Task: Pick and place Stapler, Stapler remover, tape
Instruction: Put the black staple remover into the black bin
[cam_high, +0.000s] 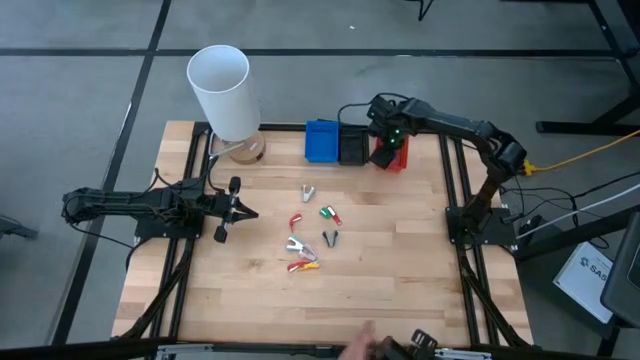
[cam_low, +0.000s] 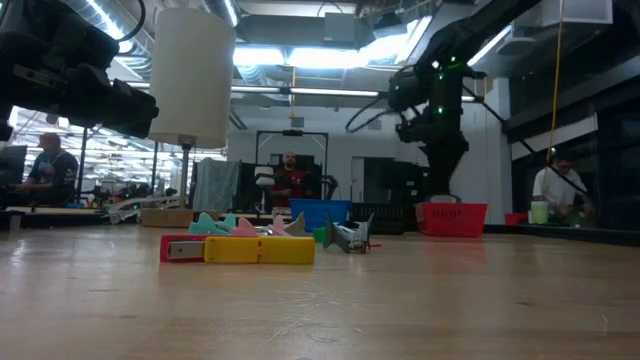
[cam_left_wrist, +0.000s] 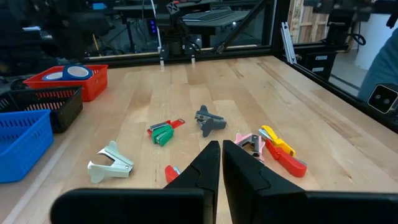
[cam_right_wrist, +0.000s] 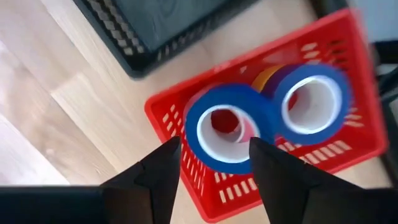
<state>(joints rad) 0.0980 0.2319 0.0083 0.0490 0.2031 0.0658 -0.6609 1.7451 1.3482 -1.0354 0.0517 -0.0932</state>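
Two blue tape rolls (cam_right_wrist: 231, 127) (cam_right_wrist: 309, 102) lie in the red basket (cam_right_wrist: 186, 186) on top of a yellow and a pink roll (cam_right_wrist: 264, 78). My right gripper (cam_right_wrist: 214, 155) hovers open just above them, at the table's far right (cam_high: 385, 135). My left gripper (cam_high: 243, 211) is shut and level at mid-left, pointing at the scattered pieces. Those are staple removers, white (cam_left_wrist: 111, 165), green (cam_left_wrist: 163, 132), dark grey (cam_left_wrist: 208, 120) and pink (cam_left_wrist: 252, 143), plus a yellow and a red stapler-like piece (cam_left_wrist: 283, 150) (cam_low: 250, 248), all lying flat on the wood.
A black basket (cam_high: 352, 147) and a blue basket (cam_high: 320, 140) stand left of the red basket (cam_high: 392, 152) along the far edge. A tall white cylinder (cam_high: 222, 88) stands at the far left. A person's hand (cam_high: 355, 350) shows at the near edge. Bare wood lies near and right.
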